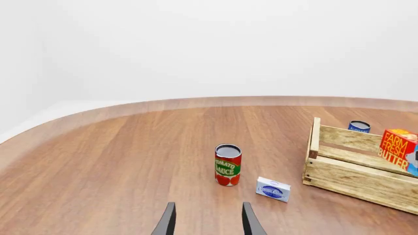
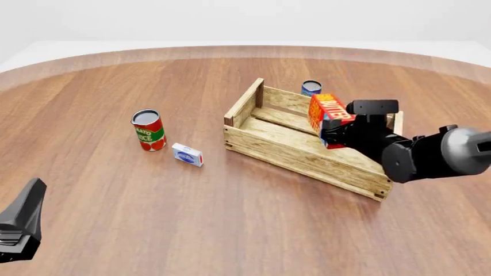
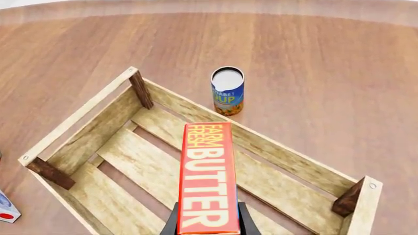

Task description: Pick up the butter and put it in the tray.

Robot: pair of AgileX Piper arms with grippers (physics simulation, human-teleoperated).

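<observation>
The butter, a red-orange carton with white lettering, hangs above the inside of the tray with my right gripper shut on it. In the right wrist view the butter runs lengthwise between the two fingers, over the slatted floor of the tray. My left gripper stands open and holds nothing, low over the table near its front left edge. The left wrist view shows the tray and the butter far off to one side.
A tomato sauce can stands upright left of the tray, with a small blue-white box lying beside it. A blue can stands just behind the tray's far wall. The round wooden table ends at a pale rim.
</observation>
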